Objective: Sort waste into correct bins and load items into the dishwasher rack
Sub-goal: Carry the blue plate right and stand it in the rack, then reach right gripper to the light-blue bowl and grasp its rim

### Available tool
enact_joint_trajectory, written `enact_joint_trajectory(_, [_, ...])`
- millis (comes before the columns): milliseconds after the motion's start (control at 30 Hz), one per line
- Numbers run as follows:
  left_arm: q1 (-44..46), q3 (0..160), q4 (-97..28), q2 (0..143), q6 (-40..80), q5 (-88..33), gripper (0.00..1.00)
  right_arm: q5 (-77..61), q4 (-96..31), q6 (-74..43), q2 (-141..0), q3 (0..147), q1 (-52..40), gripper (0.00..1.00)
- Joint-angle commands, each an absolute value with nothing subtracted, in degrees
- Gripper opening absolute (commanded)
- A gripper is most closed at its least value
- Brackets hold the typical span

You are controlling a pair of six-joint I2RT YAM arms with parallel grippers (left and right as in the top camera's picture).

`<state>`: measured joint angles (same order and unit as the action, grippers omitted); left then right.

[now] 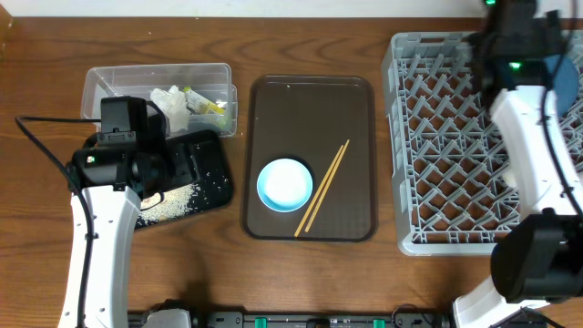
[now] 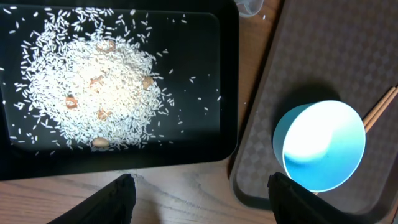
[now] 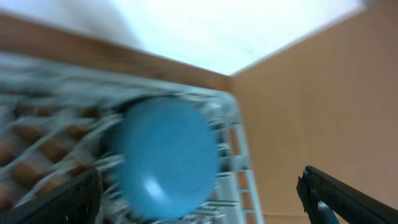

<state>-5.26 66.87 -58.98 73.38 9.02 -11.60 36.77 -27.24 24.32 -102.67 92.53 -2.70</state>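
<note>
Two items lie on the brown tray (image 1: 355,118): the pale bowl (image 1: 285,184), and chopsticks (image 1: 322,187) slanting just right of it. The bowl sits right of your left pincer (image 2: 199,199), spread and empty off the tray's left edge, the nearer arm. Your right pincer (image 3: 199,205), spread wide, hangs over the rack (image 1: 455,164).

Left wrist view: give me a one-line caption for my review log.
Rice scraps heaped in the black tray; pale blue bowl on the brown serving tray beside it, jaws open.
</note>
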Motion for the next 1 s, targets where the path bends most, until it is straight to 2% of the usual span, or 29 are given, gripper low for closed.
enact_joint_trajectory(0, [-5.50,67.40,-59.55,72.99,8.88,-11.05,0.71,30.52,-32.23,22.63,-101.71,92.51,-8.75,0.99])
enact_joint_trajectory(133, [-5.50,67.40,-59.81,72.99,8.88,-11.03,0.71,18.83,-38.96,17.61,-101.71,92.51,-14.39,0.99])
enact_joint_trajectory(233, [-5.50,67.40,-60.03,72.99,8.88,-10.85,0.71,7.38,-41.28,7.64,-101.71,92.51,-17.34,0.99])
enact_joint_trajectory(333, [-5.50,67.40,-60.47,72.99,8.88,-10.83,0.71,-1.32,-43.44,-0.60,-101.73,92.51,-18.74,0.91])
enact_joint_trajectory(433, [-5.50,67.40,-60.64,72.99,8.88,-10.83,0.71,-7.46,-47.46,-6.76,-101.75,92.49,-19.75,0.90])
enact_joint_trajectory(700, [-5.50,67.40,-60.60,72.99,8.88,-10.83,0.71,-15.00,-56.55,-7.57,-102.28,90.17,-23.35,0.88])
enact_joint_trajectory(800, [-5.50,67.37,-60.62,72.99,8.88,-10.83,0.72,-16.12,-54.96,-7.46,-102.32,86.78,-25.85,0.82])
enact_joint_trajectory(967, [-5.50,67.35,-60.64,72.99,8.88,-10.85,0.71,-16.10,-48.27,-8.03,-102.32,79.26,-30.04,0.80])
